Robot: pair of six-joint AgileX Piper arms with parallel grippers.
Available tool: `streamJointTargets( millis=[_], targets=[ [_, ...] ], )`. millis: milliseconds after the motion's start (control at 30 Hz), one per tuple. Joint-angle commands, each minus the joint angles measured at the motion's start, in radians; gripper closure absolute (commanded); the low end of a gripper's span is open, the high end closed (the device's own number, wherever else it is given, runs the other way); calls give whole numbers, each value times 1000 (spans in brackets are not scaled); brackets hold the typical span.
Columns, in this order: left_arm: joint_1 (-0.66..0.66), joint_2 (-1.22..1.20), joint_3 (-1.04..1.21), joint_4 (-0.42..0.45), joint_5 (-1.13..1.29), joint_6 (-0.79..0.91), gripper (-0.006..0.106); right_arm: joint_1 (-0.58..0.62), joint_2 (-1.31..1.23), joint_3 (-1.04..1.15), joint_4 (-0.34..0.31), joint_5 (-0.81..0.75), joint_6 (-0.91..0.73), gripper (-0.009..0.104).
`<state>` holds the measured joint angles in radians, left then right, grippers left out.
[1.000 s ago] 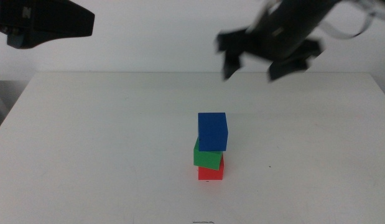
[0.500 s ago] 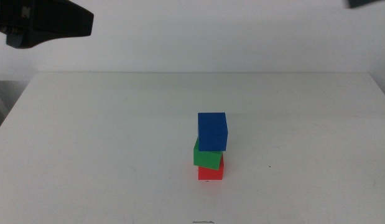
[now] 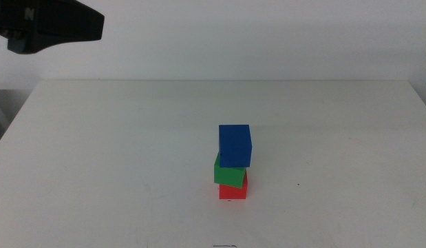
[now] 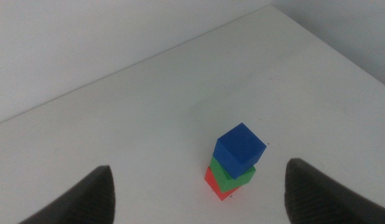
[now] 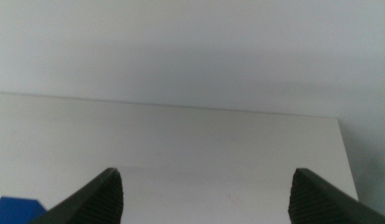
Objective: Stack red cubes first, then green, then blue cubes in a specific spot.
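Observation:
The red cube (image 3: 233,192) sits on the white tabletop (image 3: 96,151), near the middle. The green cube (image 3: 228,176) rests on it, slightly turned. The blue cube (image 3: 235,145) rests on top, a little offset. The left wrist view shows the same stack: blue (image 4: 241,149), green (image 4: 239,179), red (image 4: 211,184). My left gripper (image 4: 198,167) is open and empty, high above and apart from the stack; its arm (image 3: 47,24) shows at the top left. My right gripper (image 5: 206,171) is open and empty, outside the middle view. A corner of the blue cube (image 5: 15,208) shows in the right wrist view.
A tiny dark speck (image 3: 299,184) lies on the table just right of the stack. The table's far edge (image 3: 219,80) meets a plain white wall.
My right gripper, one second ago above and behind the stack, has risen to the upper right and left the middle view. The stack and the left arm have not moved.

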<state>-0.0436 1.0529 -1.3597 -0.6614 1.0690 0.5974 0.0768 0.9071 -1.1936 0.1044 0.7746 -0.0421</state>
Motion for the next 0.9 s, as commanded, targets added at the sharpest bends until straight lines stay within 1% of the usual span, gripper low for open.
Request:
streamJointTargets(
  millis=[0,133,233,267,333,433,500,600,667,767,867],
  targets=[
    [-3,-11,-22,-48,-53,-10,7,-5,-18,0,-9,-131,-16,26],
    [-3,-11,-22,-48,-53,-10,7,-5,-18,1,-13,-110,-16,26],
    [14,-11,-17,-43,-193,-80,7,-5,-18,1,-13,-110,-16,26],
    [25,-11,-10,-17,-253,-107,7,-5,-18,1,-13,-110,-16,26],
    [37,-18,7,102,-372,-173,7,-5,-18,1,-9,-110,-16,26],
    [38,-28,23,379,-475,-330,7,-5,-18,1,-17,-110,-16,26],
    [38,-27,27,545,-494,-493,7,-5,-18,1,-12,-110,-16,26],
    [36,-22,27,728,-494,-697,7,-5,-18,1,-9,-110,-16,26],
    [27,-22,27,789,-494,-762,7,-5,-18,1,-9,-110,-16,26],
    [21,-22,27,849,-493,-804,7,-5,-18,1,-9,-110,-16,26],
    [21,-22,27,870,-491,-803,7,-5,-18,1,-9,-110,-16,26]
  ],
)
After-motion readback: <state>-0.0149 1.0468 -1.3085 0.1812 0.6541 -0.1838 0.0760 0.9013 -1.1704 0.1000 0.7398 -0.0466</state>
